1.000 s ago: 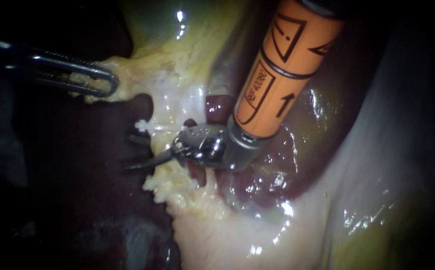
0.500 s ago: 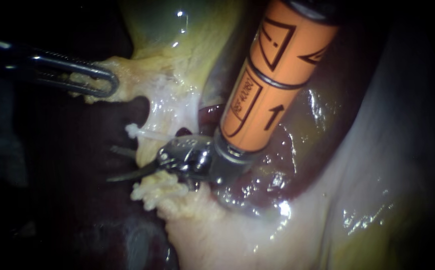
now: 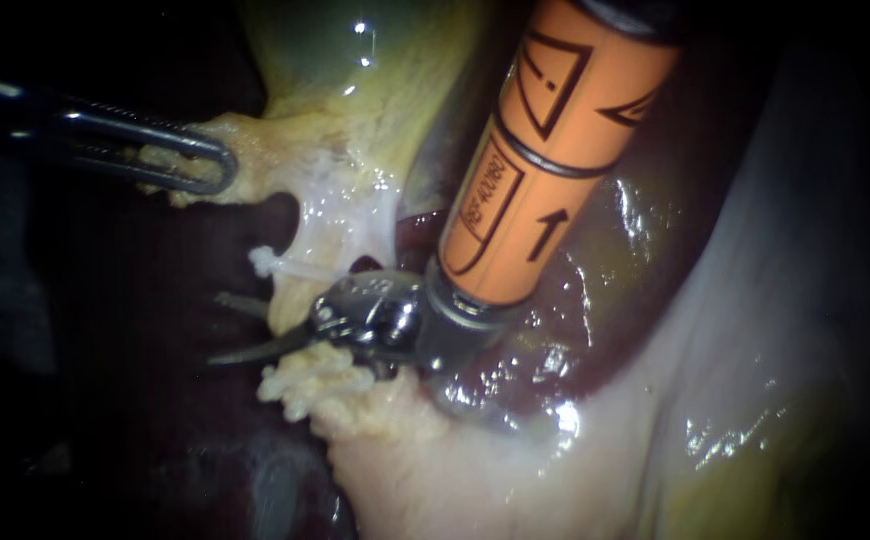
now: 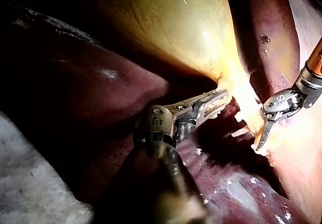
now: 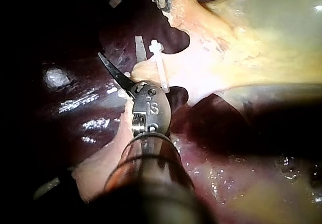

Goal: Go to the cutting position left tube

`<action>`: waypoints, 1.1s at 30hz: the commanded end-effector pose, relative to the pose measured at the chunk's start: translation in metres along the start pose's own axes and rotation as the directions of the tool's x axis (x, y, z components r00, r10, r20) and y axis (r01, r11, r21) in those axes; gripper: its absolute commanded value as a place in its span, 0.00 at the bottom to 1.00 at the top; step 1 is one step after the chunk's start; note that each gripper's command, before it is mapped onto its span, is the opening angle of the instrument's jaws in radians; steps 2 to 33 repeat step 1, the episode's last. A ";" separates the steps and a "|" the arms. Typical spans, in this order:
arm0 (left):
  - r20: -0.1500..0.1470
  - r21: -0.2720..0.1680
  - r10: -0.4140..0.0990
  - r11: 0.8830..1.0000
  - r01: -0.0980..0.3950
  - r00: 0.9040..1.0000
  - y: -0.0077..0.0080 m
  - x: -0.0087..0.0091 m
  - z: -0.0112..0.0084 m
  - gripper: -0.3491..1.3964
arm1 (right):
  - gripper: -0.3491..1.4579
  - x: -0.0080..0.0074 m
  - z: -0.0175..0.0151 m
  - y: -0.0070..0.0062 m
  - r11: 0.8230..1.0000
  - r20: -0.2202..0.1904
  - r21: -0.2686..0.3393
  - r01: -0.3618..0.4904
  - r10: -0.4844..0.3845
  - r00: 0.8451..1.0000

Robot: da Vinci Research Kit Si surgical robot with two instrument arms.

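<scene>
The endoscope sits very close to the tissue and faces down onto it. The right instrument (image 3: 217,328) comes in from the upper right, its shaft large in the foreground, and the left instrument (image 3: 220,165) comes in from the left edge. The left wrist camera looks forward along its own shaft toward the gallbladder (image 4: 166,27), from a little farther off. The right wrist camera looks along its shaft, roughly facing the other, close in. All three views share the yellow tissue (image 3: 275,130), the white clip (image 3: 265,262) and both instrument tips.
</scene>
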 end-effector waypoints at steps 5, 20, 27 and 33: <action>0.000 0.000 0.000 1.000 0.000 1.000 0.0000 0.0000 0.0000 0.00 | 0.95 -0.0001 -0.0001 0.0001 1.000 0.001 0.000 0.000 0.000 1.000; 0.000 0.000 0.000 1.000 0.000 1.000 0.0000 0.0000 0.0000 0.00 | 0.95 -0.0001 -0.0001 0.0001 1.000 0.001 0.000 0.000 0.000 1.000; 0.000 0.000 0.000 1.000 0.000 1.000 0.0000 0.0000 0.0000 0.00 | 0.95 -0.0001 -0.0001 0.0001 1.000 0.001 0.000 0.000 0.000 1.000; 0.000 0.000 0.000 1.000 0.000 1.000 0.0000 0.0000 0.0000 0.00 | 0.95 -0.0001 -0.0001 0.0001 1.000 0.001 0.000 0.000 0.000 1.000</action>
